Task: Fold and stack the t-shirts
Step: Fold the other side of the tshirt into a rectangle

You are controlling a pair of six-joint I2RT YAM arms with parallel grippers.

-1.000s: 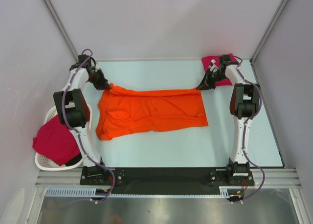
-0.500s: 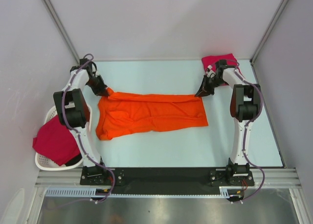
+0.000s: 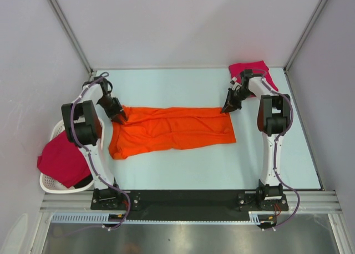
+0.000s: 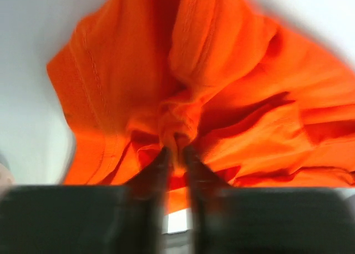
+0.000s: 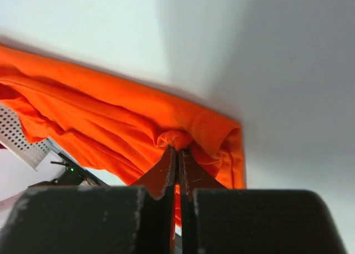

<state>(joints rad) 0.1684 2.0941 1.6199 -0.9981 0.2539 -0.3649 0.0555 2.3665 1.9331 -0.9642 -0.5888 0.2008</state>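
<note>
The orange t-shirt (image 3: 172,129) lies spread lengthwise across the middle of the table. My left gripper (image 3: 121,120) is at its far left corner. In the left wrist view, which is blurred, the jaws (image 4: 176,151) stand parted, with a bunch of orange cloth (image 4: 222,71) still between the tips. At the far right corner, my right gripper (image 3: 224,110) is shut on a pinch of the orange fabric (image 5: 111,115), its tips (image 5: 178,148) pressed together. A crimson-pink t-shirt (image 3: 249,71) lies at the back right corner. Another one (image 3: 61,159) hangs over the basket.
The white slatted basket (image 3: 52,183) stands off the table's left edge beside the left arm. Enclosure walls close in the table on three sides. The black rail with both arm bases runs along the near edge.
Both grippers brought the shirt's far edge down toward the table and slightly nearer. The left gripper's jaws have parted; they were shut on the cloth. The right stays shut.
</note>
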